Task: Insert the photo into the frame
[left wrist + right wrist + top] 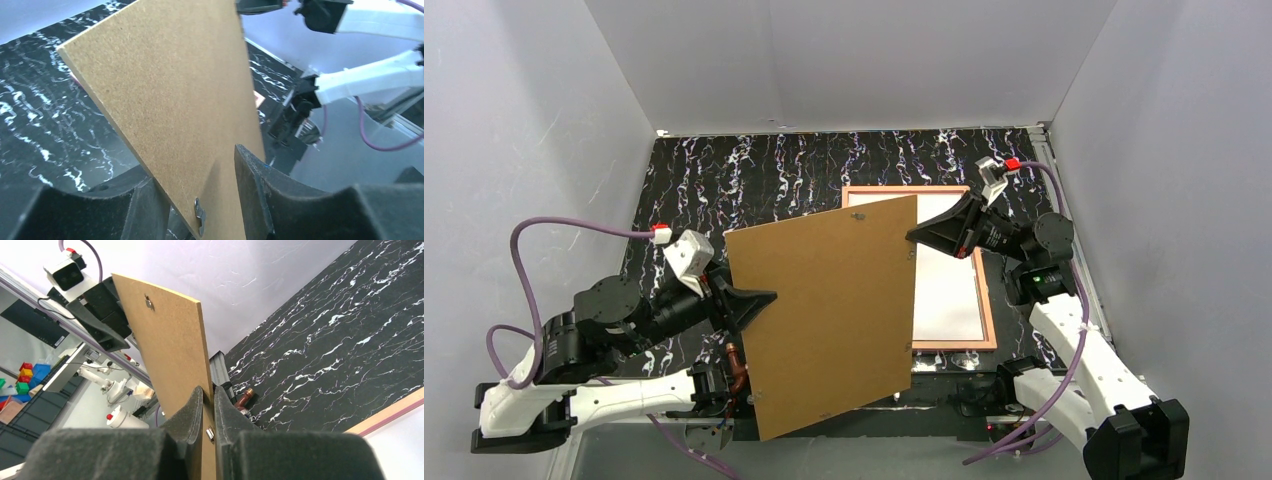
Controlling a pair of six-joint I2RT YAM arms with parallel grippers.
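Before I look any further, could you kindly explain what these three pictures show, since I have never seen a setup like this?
They show one moment from three cameras. The wide picture is taken from above and behind two robot arms, which are bolted at the near edge of a black marbled table. The other two pictures come from small cameras on the arms' wrists, so each shows its own dark fingers at the bottom.

The right arm alone holds up a brown backing board, tilted above the table. The left gripper is open around its left edge and the right gripper pinches its right edge; the right wrist view shows the fingers closed on the board.

Flat on the table behind the board lies the frame, with a white sheet inside it. Whether that sheet is the photo's back, I cannot tell.
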